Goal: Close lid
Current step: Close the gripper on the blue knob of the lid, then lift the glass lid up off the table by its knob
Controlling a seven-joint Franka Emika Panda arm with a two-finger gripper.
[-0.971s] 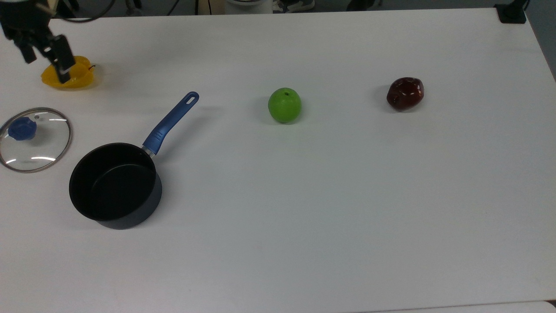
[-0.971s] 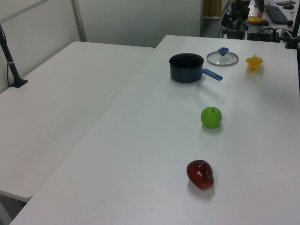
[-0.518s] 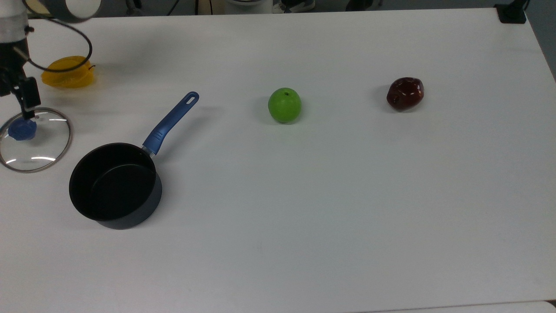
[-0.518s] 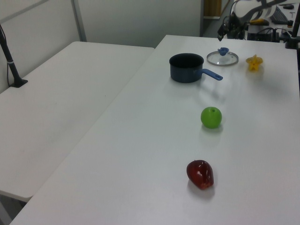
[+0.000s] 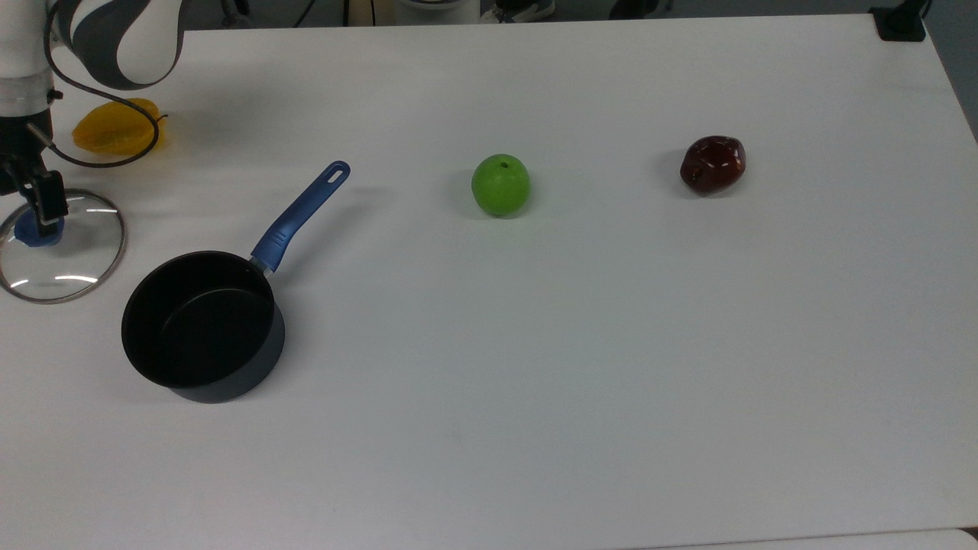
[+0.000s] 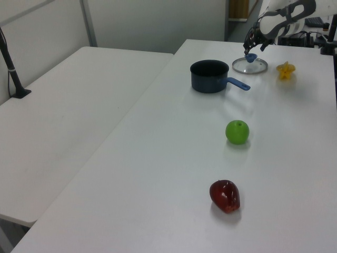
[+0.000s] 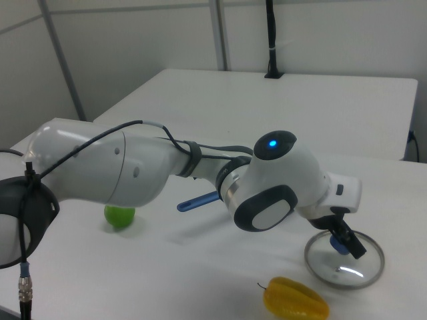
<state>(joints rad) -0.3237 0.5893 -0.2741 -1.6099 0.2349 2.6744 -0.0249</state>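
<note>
**Observer:** Where does the lid stand, and what is the gripper doing?

**Operator:** The lid [image 5: 61, 246] lies flat on the table [image 5: 611, 344] at the top view's left edge, just beside the pan [image 5: 200, 327] but apart from it. My gripper [image 5: 34, 218] is coming down above the blue knob [image 5: 32, 231]; in the right view one finger [image 7: 351, 243] shows in front of the knob, not touching it. The jaws stand wide open, and they have not closed on the knob.

**Observer:** What could go wrong from here?

**Operator:** Three risks, in my judgement. First, if the fingers straddle the knob off-centre, closing may push the lid sideways across the smooth table rather than grip it. Second, a shallow hold on the rounded knob could let the glass tilt or slip free once lifted. Third, the pan's rim is about as wide as the lid, so a small offset at placement would leave the metal edge perched on the rim, or nudge the pan by its handle [image 5: 302, 215].

**Observer:** And the fruit?

**Operator:** The yellow one [image 5: 116, 128] lies near the arm's cable; the green apple [image 5: 500, 184] is well apart.
</note>
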